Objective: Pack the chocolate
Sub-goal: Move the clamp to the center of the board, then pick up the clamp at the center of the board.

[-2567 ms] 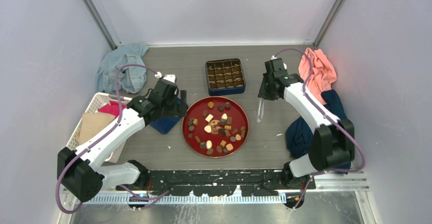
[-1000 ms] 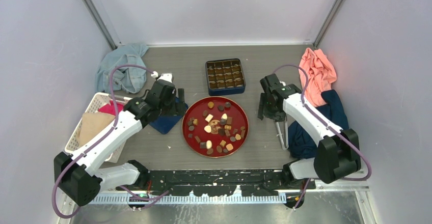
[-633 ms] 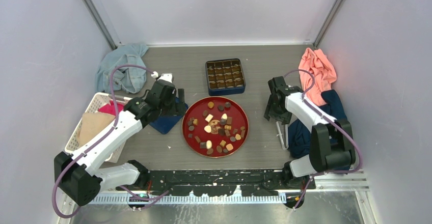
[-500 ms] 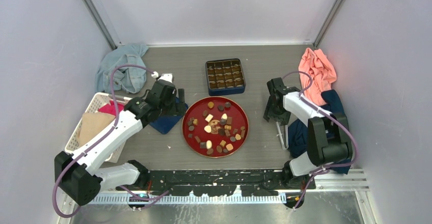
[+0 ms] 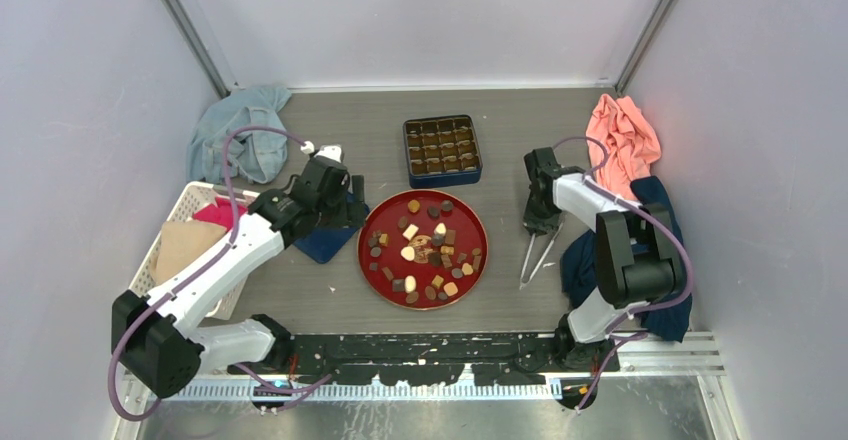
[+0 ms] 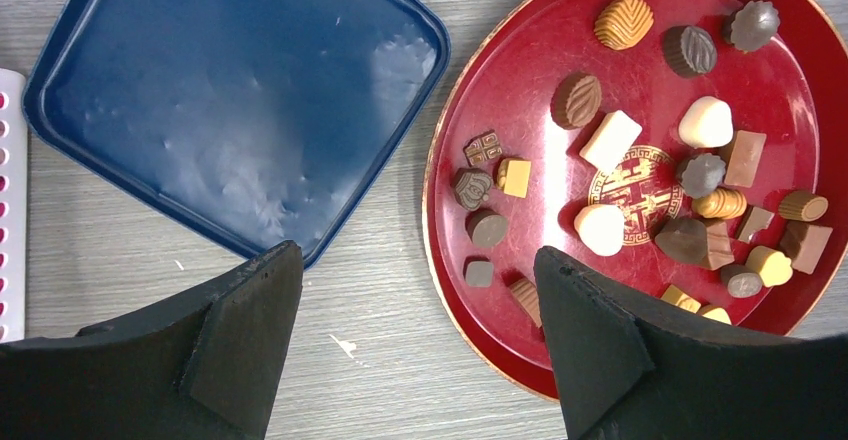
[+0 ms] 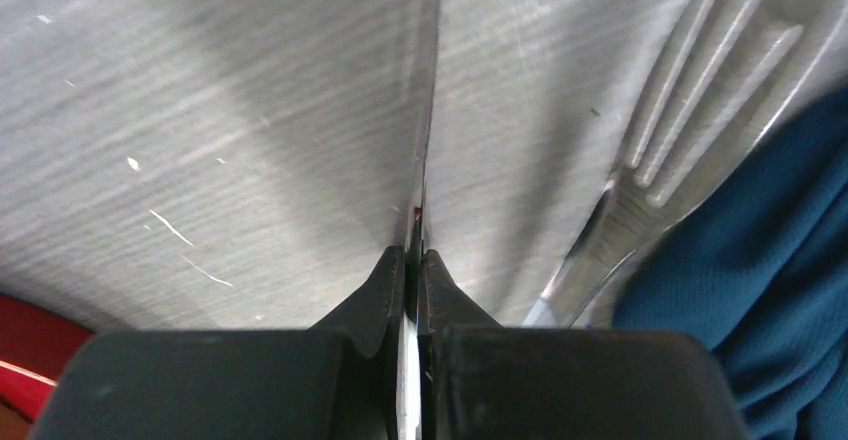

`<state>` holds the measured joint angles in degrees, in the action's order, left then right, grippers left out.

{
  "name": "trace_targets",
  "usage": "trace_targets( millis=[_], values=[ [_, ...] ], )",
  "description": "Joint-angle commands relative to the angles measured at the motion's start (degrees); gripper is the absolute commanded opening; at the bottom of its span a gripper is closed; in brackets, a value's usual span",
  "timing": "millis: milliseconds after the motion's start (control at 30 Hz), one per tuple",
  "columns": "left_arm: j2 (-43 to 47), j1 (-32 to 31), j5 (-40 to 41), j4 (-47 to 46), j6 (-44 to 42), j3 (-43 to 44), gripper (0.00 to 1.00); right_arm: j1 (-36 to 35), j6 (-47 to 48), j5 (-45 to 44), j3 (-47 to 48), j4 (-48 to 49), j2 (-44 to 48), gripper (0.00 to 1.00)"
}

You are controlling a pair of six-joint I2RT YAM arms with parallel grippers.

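The chocolate (image 5: 425,245) is many small brown, tan and cream pieces lying on the red plate (image 5: 365,250). The left wrist view shows them too, chocolate (image 6: 610,140) on the plate (image 6: 440,160). My left gripper (image 6: 415,260) hangs open over the table between the plate's left rim and a blue lid (image 6: 230,100); from above the left gripper (image 5: 350,205) is empty. Right of the plate, my right gripper (image 5: 540,222) is shut on metal tongs (image 5: 533,255). At the wrist, the right gripper (image 7: 413,255) pinches one thin arm of the tongs (image 7: 428,110); the other, tined arm lies free.
A dark blue box (image 5: 442,148) with a grid of compartments stands behind the plate. A white basket (image 5: 175,210) and a light blue cloth (image 5: 240,130) lie at the left. A salmon cloth (image 5: 625,140) and a dark blue cloth (image 5: 600,260) lie at the right, beside the tongs.
My right gripper has closed on one arm of the tongs, and the tongs have swung so their joined end points toward the lower left. The left arm has not moved.
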<state>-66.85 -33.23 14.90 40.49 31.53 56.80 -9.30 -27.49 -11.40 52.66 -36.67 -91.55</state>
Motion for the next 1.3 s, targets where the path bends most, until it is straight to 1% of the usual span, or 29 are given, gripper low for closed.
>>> trace_targets(
  millis=[0, 200, 233, 267, 333, 400, 433, 467, 633, 733, 833, 933, 1067, 1267],
  values=[
    [-1.0, 0.3, -0.1, -2.2, 0.7, 1.1, 0.86, -0.5, 2.1, 1.6, 6.2, 2.5, -2.9, 0.04],
    [-0.8, 0.3, 0.7, -1.8, 0.3, 1.5, 0.86, -0.9, 4.8, 0.4, 12.8, 3.8, -8.6, 0.04],
    [-0.7, 0.4, 0.9, -1.7, 0.2, 1.5, 0.86, -0.9, 5.2, 0.5, 13.3, 4.6, -9.1, 0.06],
    [-0.8, 0.3, 0.9, -1.7, 0.2, 1.5, 0.86, -1.0, 5.2, 0.4, 13.9, 4.9, -9.5, 0.14],
    [-1.0, 0.3, 1.0, -1.3, -0.1, 2.0, 0.86, -1.1, 4.8, 0.4, 14.9, 4.9, -9.6, 0.42],
    [-1.4, 0.3, 1.1, -1.3, -0.1, 2.4, 0.86, -1.5, 3.8, 0.0, 15.0, 5.1, -7.7, 0.64],
    [-1.5, 0.3, 1.0, -1.2, -0.2, 2.4, 0.86, -1.6, 3.3, -0.4, 14.7, 5.3, -6.4, 0.72],
    [-1.7, 0.3, 1.0, -1.3, -0.2, 2.5, 0.86, -1.7, 2.6, -1.0, 14.1, 5.6, -4.9, 0.76],
    [-2.3, 0.3, 0.7, -2.0, 0.0, 2.7, 0.86, -1.8, -1.6, -5.9, 8.3, 5.8, 3.5, 0.79],
    [-2.3, 0.3, 0.5, -2.3, 0.0, 2.7, 0.86, -1.9, -4.9, -7.2, 3.2, 6.1, 8.4, 0.85],
    [-2.6, 0.3, 0.2, -2.5, 0.0, 2.7, 0.86, -2.1, -6.4, -6.8, -1.4, 7.7, 11.8, 0.88],
    [-3.1, 0.3, -0.6, -2.7, 0.0, 3.0, 0.85, -2.3, -6.7, -5.9, -3.1, 7.8, 10.4, 0.89],
    [-3.7, 0.3, -1.4, -2.4, 0.2, 3.6, 0.85, -3.0, -5.5, -5.7, -4.4, 10.9, 8.0, 0.88],
    [-3.1, 0.3, -1.0, -2.0, 0.2, 3.4, 0.85, -3.1, -4.0, -6.6, -1.5, 12.9, 2.0, 0.81]
  ],
)
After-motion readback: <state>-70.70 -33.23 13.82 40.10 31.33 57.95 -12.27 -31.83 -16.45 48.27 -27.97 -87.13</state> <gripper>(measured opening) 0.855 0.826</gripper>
